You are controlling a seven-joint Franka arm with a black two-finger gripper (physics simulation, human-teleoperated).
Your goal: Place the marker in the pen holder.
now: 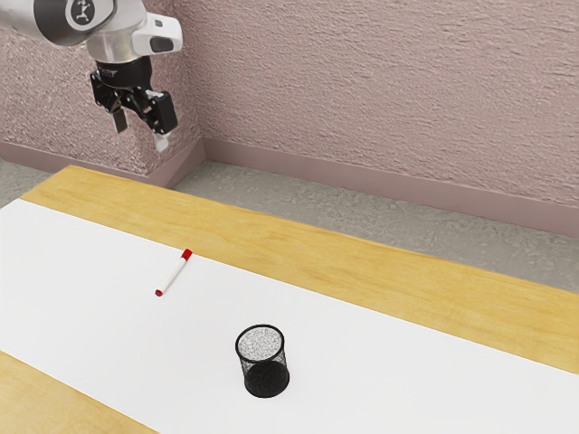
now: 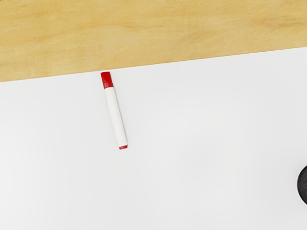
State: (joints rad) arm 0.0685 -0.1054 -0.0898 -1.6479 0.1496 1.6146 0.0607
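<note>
Fingers parted and nothing between them, the black claw (image 1: 141, 132) hangs above the table, the marker (image 1: 173, 273) lying toward six o'clock in the exterior view. The marker runs from one to seven o'clock, with the pen cup (image 1: 261, 362) off toward half past four.

The wrist view's edge crops most of the pen holder (image 2: 302, 186)

A broad white sheet (image 1: 407, 380) runs lengthwise over the tabletop (image 1: 317, 258), with bare wood (yellow, faintly grained) along the edge nearest the wall (image 1: 380, 81). Past that edge are grey floor (image 1: 407, 221) and a pinkish baseboard (image 1: 407, 187).
</note>
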